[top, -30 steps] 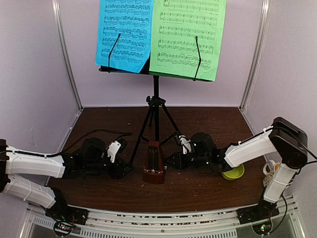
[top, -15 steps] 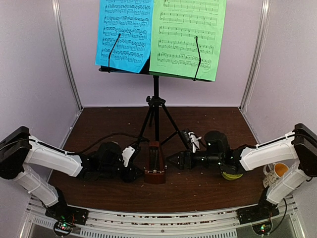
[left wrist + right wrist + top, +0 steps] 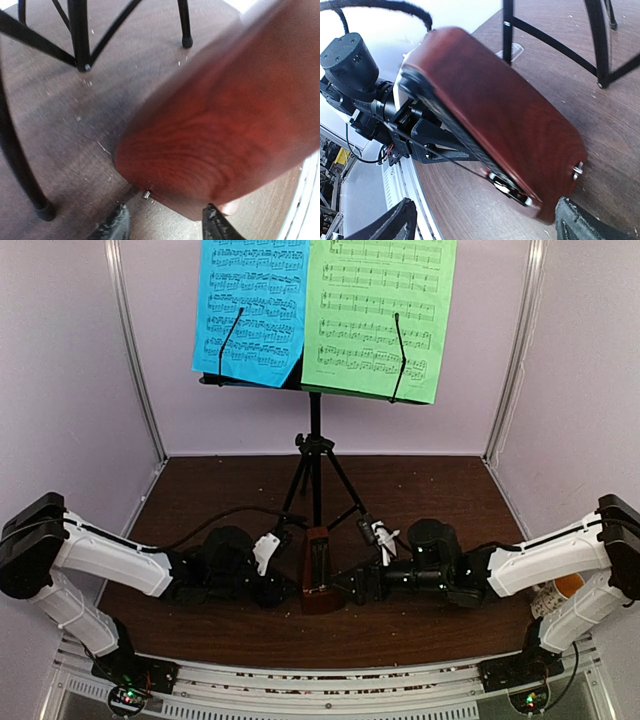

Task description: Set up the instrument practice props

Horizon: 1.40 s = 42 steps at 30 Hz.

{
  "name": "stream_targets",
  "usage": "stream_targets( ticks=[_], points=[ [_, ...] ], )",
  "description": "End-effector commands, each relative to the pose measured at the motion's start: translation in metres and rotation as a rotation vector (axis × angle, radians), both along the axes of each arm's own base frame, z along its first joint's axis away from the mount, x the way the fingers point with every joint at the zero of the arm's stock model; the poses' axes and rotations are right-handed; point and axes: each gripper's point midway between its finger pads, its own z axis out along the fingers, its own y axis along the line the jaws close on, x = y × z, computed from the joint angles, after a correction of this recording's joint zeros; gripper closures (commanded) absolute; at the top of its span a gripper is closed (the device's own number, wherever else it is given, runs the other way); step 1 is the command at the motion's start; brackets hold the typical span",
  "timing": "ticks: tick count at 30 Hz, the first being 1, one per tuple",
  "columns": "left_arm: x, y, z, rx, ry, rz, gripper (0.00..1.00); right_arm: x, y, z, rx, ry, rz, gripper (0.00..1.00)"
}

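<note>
The tall black music stand (image 3: 315, 455) stands at the back, its tripod legs on the brown table (image 3: 420, 485). A blue music sheet (image 3: 250, 305) and a green one (image 3: 380, 315) rest on its desk under two wire clips. The reddish-brown metronome (image 3: 317, 568) stands in front of the tripod, between both grippers. My left gripper (image 3: 283, 587) is open; in the left wrist view its gripper (image 3: 165, 226) straddles the metronome's (image 3: 225, 125) lower corner. My right gripper (image 3: 350, 585) is wide open, and its gripper (image 3: 487, 222) has the metronome (image 3: 495, 125) between the fingers.
Tripod legs (image 3: 80, 35) stand close behind the metronome and show in the right wrist view too (image 3: 600, 45). A mug (image 3: 560, 590) sits by the right arm's base. A black cable (image 3: 215, 515) loops over the left arm. White walls enclose the table.
Both grippers have moved in on the metronome from either side. The right gripper has opened wide. The metronome has shifted slightly to the right.
</note>
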Motion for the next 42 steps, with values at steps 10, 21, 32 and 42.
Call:
stream_targets(
  ticks=[10,21,32,42],
  points=[
    [0.009,0.006,0.043,-0.055,-0.078,0.059,0.40,0.031,0.017,0.017,-0.065,-0.057,-0.124,0.11],
    [0.009,0.017,0.051,-0.057,-0.093,0.096,0.39,0.053,-0.017,0.007,-0.142,-0.040,-0.298,0.23],
    [0.013,0.035,0.061,-0.044,-0.121,0.146,0.35,0.067,-0.060,-0.020,-0.212,-0.015,-0.378,0.23],
    [0.028,0.084,0.073,-0.117,-0.113,0.261,0.32,0.071,-0.097,-0.020,-0.223,-0.017,-0.426,0.21]
  ],
)
